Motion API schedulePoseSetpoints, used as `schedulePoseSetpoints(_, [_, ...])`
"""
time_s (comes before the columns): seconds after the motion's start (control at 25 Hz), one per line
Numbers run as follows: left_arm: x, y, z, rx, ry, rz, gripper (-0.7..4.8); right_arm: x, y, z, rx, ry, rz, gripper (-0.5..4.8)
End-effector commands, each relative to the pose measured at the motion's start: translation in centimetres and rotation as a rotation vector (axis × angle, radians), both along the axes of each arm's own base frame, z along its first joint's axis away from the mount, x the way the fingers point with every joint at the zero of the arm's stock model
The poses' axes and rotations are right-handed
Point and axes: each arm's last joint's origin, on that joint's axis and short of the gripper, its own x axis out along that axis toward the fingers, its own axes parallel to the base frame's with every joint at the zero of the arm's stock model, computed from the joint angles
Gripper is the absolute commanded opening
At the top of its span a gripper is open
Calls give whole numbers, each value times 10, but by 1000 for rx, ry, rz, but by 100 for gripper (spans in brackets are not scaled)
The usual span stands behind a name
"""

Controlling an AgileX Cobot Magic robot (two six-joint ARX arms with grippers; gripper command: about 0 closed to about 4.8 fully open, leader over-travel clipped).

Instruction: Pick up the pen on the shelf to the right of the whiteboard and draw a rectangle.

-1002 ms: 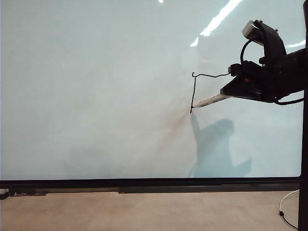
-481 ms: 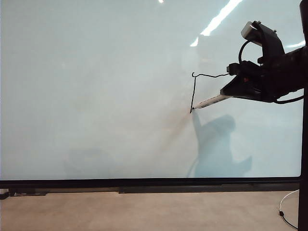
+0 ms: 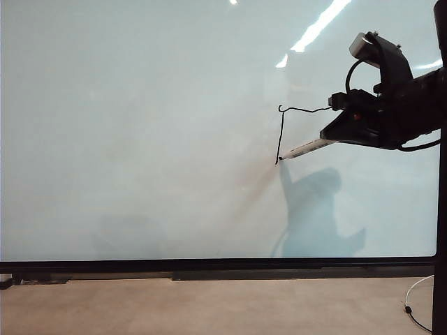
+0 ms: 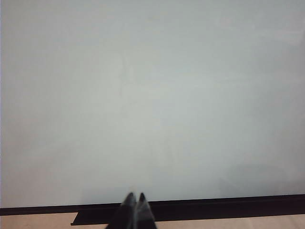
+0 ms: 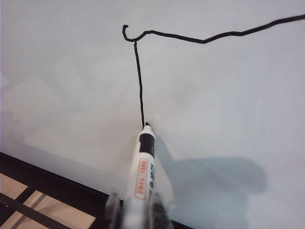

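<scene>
Black stroke [image 3: 281,136] no longer than before, pen [image 3: 307,148] (right claw [image 3: 334,139] clenched round it) unmoved; left claw [image 4: 135,204] closed.

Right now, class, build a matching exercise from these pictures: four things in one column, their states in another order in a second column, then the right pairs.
Things:
1. slim white marker pen
2. left gripper
3. hand-drawn black outline
4. right gripper

States:
A. shut, holding nothing, low before the glossy white whiteboard
B. unfinished: only a top line and a left side
C. dark tip against the board at the end of the vertical line
D. shut on the pen, at the exterior view's right

Pairs: 1-C, 2-A, 3-B, 4-D
</scene>
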Motion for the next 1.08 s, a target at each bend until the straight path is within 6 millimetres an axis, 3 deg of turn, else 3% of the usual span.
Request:
schedulePoseSetpoints(0.04, [0,0,2,-1,-14,-2,-5,1,-1,4,3,-26,-17,-6])
schedulePoseSetpoints(1.08, [0,0,2,-1,-14,-2,-5,-6,-28,10,-27,-32,-101,-6])
